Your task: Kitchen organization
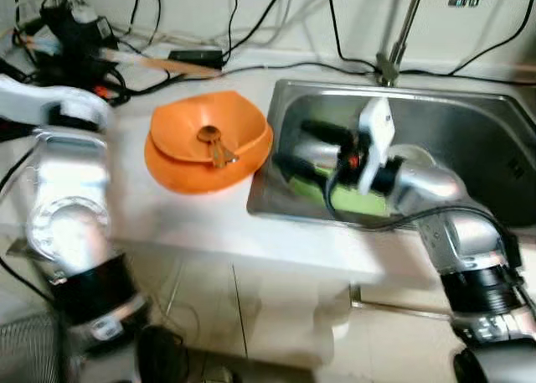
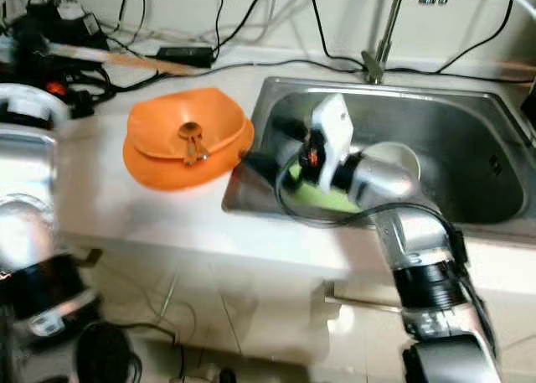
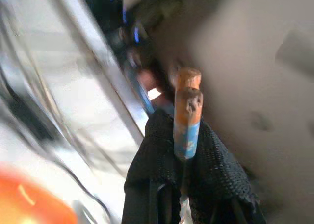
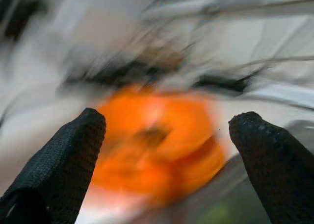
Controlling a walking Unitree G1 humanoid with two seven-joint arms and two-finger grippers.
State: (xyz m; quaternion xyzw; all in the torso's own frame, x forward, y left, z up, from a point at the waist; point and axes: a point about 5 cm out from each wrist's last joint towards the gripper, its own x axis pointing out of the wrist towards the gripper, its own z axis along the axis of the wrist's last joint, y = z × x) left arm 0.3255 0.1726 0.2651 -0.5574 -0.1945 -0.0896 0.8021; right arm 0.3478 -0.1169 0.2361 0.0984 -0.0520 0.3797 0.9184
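Observation:
Two stacked orange bowls [image 1: 209,140] sit on the white counter [image 1: 167,211], left of the steel sink [image 1: 469,123], with a small brown utensil [image 1: 216,146] lying in the top one. My right gripper [image 1: 301,148] hangs open over the sink's left end, fingers pointing at the bowls; the blurred right wrist view shows the orange bowls [image 4: 157,136] between the spread fingers [image 4: 73,150]. My left gripper [image 3: 184,131] is at the counter's back left, shut on a thin wooden stick [image 3: 187,111] with orange and blue marks. The long stick [image 1: 163,63] is held in the air over the cables there.
A green flat item [image 1: 360,203] and a white bowl [image 1: 414,157] lie in the sink under my right arm. The faucet [image 1: 394,48] rises behind the sink. Black cables and a black adapter [image 1: 194,58] run along the back wall. Pale cabinet fronts [image 1: 268,307] are below the counter.

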